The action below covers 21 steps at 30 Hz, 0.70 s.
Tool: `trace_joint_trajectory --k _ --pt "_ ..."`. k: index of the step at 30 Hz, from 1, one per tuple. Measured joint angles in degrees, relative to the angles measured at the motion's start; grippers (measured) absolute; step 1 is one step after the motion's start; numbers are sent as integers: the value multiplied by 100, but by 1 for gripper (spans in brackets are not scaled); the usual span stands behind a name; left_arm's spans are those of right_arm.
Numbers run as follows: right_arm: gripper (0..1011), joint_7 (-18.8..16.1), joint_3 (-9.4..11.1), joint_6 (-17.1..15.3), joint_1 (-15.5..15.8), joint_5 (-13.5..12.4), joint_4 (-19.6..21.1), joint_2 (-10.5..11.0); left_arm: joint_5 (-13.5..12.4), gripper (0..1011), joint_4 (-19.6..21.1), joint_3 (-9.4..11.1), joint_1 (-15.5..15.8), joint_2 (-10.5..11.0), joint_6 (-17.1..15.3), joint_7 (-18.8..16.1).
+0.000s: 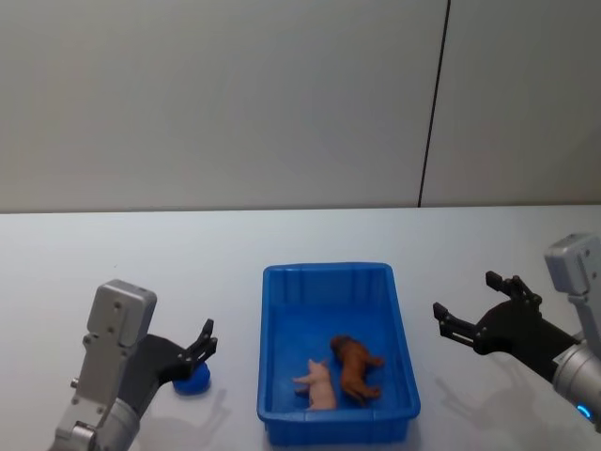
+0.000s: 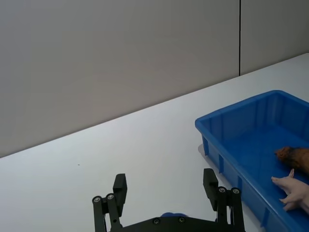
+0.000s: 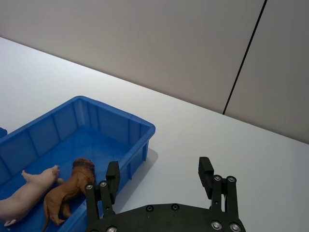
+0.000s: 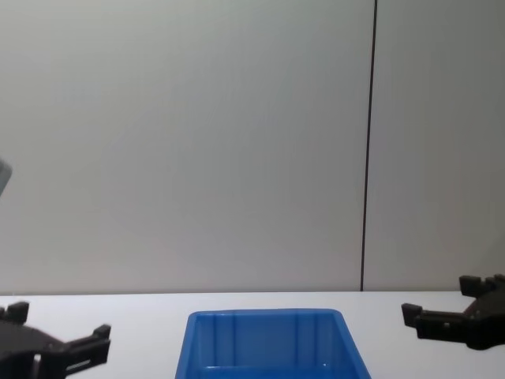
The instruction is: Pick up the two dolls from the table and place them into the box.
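My left claw [image 1: 202, 346] hangs over the white table [image 1: 141, 254] on the left side, well apart from the box [image 1: 326, 270]. Its fingers are spread wide with nothing between the tips. The blue doll [image 1: 192, 380], a small rounded toy, sits on the table right under that claw, on its near side and partly hidden by it. I cannot tell whether the claw touches it. In the left wrist view only a sliver of the blue doll [image 2: 169, 214] peeks over the claw's body, behind the spread fingers of the left claw [image 2: 165, 180].

The box stands in the middle of the table, near me. The pink pig doll [image 1: 320, 383] lies on its side in the near part of the box. Just to its right lies a brown animal toy [image 1: 355, 366], also on its side and close against the pig.

My right claw [image 1: 467, 299] hovers over bare table to the right of the box, clear of its wall. Its fingers too stand apart, holding nothing. In the right wrist view the right claw [image 3: 159, 168] looks toward the box [image 3: 116, 108], with the pink pig doll [image 3: 24, 195] and the brown animal toy [image 3: 65, 191] inside.
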<state>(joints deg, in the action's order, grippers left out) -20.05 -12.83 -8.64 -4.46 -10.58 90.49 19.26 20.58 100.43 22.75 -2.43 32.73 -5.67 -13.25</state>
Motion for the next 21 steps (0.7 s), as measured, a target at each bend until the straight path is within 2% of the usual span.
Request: trace_joint_trajectory --k 10,21 --pt "1001 -1 1 0 1 -3 0 4 185 1002 -484 -102 102 -15 152 529" --pt "1001 -1 0 -1 1 -2 0 4 335 1001 -1189 -167 399 -179 263 1327"
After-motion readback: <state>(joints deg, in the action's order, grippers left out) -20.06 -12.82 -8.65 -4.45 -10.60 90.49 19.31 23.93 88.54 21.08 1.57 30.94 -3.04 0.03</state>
